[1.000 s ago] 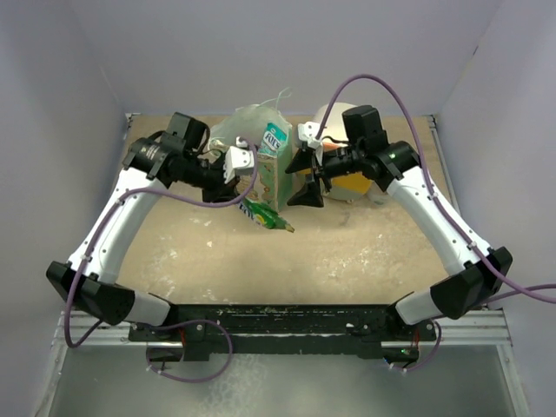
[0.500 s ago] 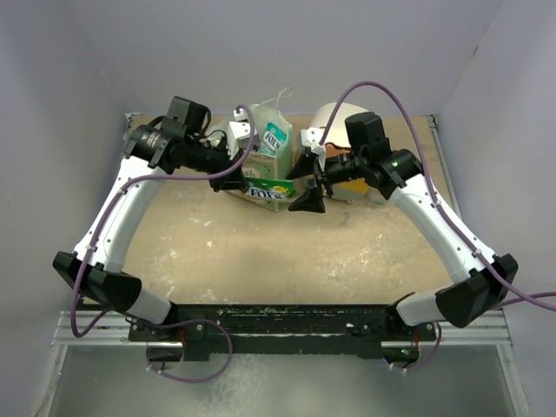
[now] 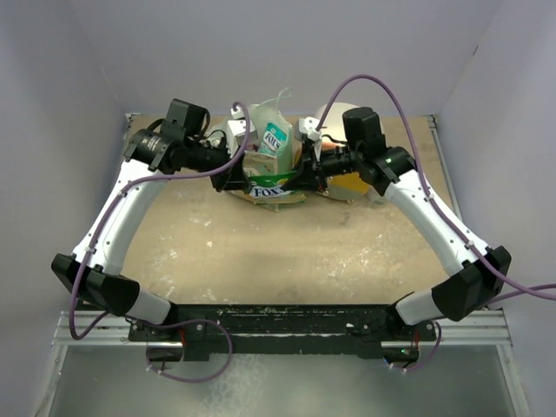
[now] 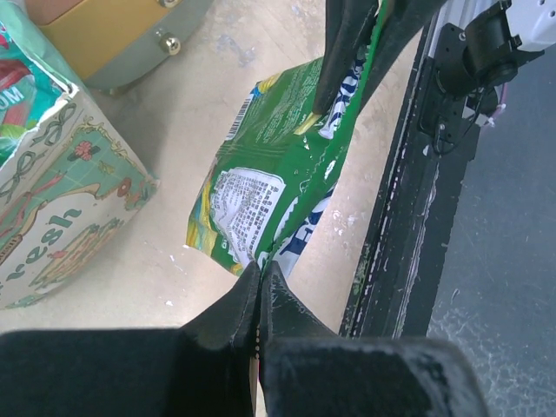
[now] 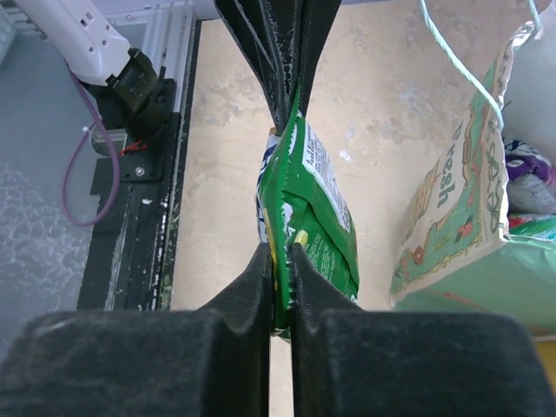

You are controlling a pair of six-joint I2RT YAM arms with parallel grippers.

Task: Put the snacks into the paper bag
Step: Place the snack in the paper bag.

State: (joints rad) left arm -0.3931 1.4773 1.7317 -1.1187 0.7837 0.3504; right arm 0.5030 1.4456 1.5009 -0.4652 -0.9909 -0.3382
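Top view: bright, even, diffuse light from overhead, with no hard shadows. There is faint soft shade on the table (image 3: 261, 261) mid-desk and a darker patch toward the far edge under the green packet (image 3: 271, 188). The walls (image 3: 287, 52) read flat pale lilac with no hot spots. Focus is sharp throughout.

Left wrist view: the packet is crisp, with small white glints on the foil creases. The left gripper (image 4: 261, 276) fills the bottom of the frame, near-black, underexposed and soft. The desk surface is well lit.

Right wrist view: same pattern. The right gripper (image 5: 280, 256) is dark and blurred at the bottom. The packet is sharp, with a mild sheen along its upper fold. Mild wide-angle stretch shows toward the frame edges.
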